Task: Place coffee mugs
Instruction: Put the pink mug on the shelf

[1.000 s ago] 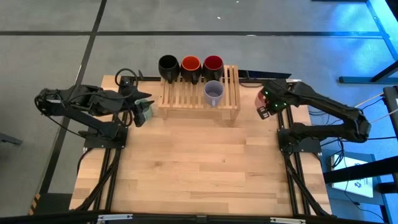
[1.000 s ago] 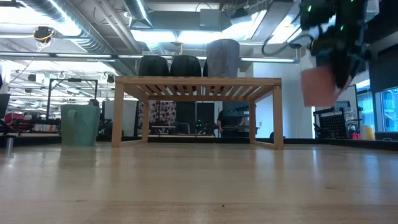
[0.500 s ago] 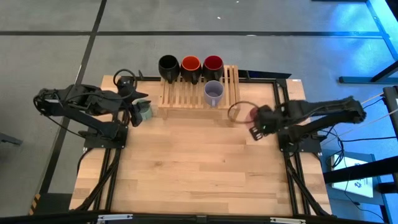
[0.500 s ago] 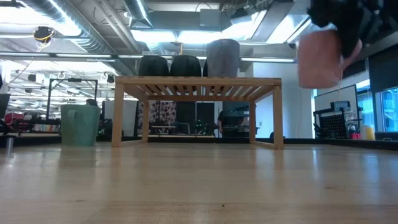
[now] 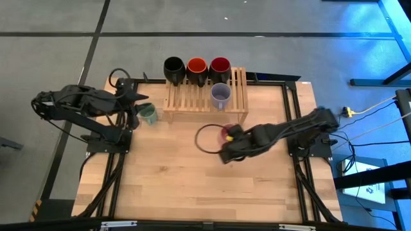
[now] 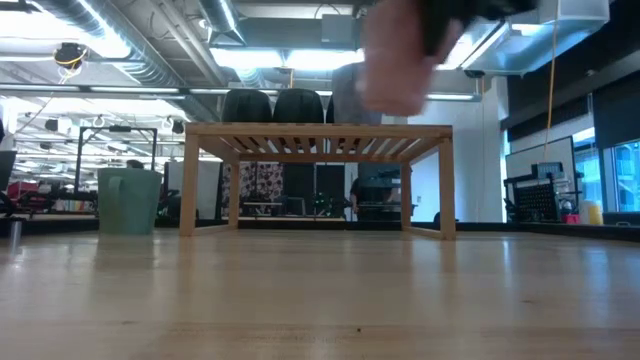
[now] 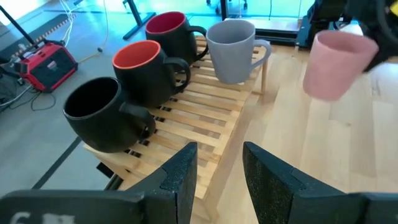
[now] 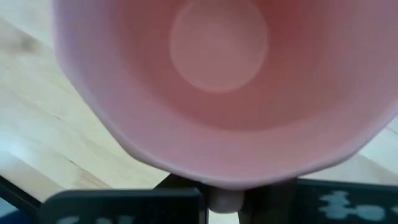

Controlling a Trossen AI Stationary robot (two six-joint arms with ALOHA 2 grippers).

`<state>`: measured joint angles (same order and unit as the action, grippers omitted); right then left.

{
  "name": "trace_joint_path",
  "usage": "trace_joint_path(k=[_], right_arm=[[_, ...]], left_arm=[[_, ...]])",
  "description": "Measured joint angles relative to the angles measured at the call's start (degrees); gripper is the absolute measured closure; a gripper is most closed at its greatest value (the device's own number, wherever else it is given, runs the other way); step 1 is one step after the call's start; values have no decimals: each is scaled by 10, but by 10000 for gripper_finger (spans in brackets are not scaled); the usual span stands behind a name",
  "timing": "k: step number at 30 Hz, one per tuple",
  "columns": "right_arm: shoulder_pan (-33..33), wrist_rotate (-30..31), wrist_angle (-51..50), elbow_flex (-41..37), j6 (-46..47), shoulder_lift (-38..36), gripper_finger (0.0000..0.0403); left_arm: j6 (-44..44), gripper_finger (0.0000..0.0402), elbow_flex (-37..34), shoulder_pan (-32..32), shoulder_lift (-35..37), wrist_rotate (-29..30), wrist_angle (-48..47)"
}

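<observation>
My right gripper (image 5: 231, 137) is shut on the pink mug (image 5: 225, 133), held over the middle of the table, high in front of the rack in the low view (image 6: 395, 70). The green mug (image 5: 148, 114) stands on its base on the table left of the rack. My left gripper (image 7: 217, 174) is open just left of it, touching nothing. On the slatted wooden rack (image 5: 192, 102) stand the black (image 7: 102, 115), orange-red (image 7: 146, 68) and dark red (image 7: 171, 34) mugs in the far row. The lavender-grey mug (image 7: 231, 50) stands in front of the dark red one. My right gripper holds the pink mug by its handle (image 8: 224, 198), pinched between the two fingers (image 8: 186, 190), coming from the table's right side. The mug is lifted clear of the table, mouth up, and fills the right wrist view (image 8: 217, 81).
The rack sits at the table's far edge, its nearer row open left of the lavender-grey mug. Bare wooden tabletop (image 5: 192, 186) spreads over the near half. Both arm bases and black rails (image 5: 106, 138) stand at the table's sides. A red device (image 7: 46, 62) sits on the floor beyond.
My right gripper has swung the pink mug from the table's far right corner toward the left and near, now over the middle, higher in the low view. My left gripper has drawn back from the green mug toward the left edge; the mug has stayed in place.
</observation>
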<state>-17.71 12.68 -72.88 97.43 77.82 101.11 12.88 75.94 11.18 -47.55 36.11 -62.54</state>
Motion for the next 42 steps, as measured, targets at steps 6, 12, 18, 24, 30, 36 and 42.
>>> trace_joint_path(k=[6, 12, 18, 24, 30, 36, 42], right_arm=[[11, 27, -10, 165, -3, 106, 379], [43, 79, -12, 282, -9, 171, 379], [83, 92, -8, 358, -64, 215, 379], [125, 82, 2, 372, -104, 229, 379], [147, 89, -2, 371, -133, 236, 379], [92, 49, -9, 372, -166, 236, 379], [31, -2, -15, 356, -134, 266, 379]], left_arm=[[0, 278, 0, 0, 0, 0, 0], [0, 278, 0, 0, 0, 0, 0], [0, 278, 0, 0, -1, 0, 0], [0, 278, 0, 0, -1, 0, 0], [0, 278, 0, 0, 0, 0, 0], [0, 278, 0, 0, 0, 3, 0], [0, 278, 0, 0, 0, -12, 1]])
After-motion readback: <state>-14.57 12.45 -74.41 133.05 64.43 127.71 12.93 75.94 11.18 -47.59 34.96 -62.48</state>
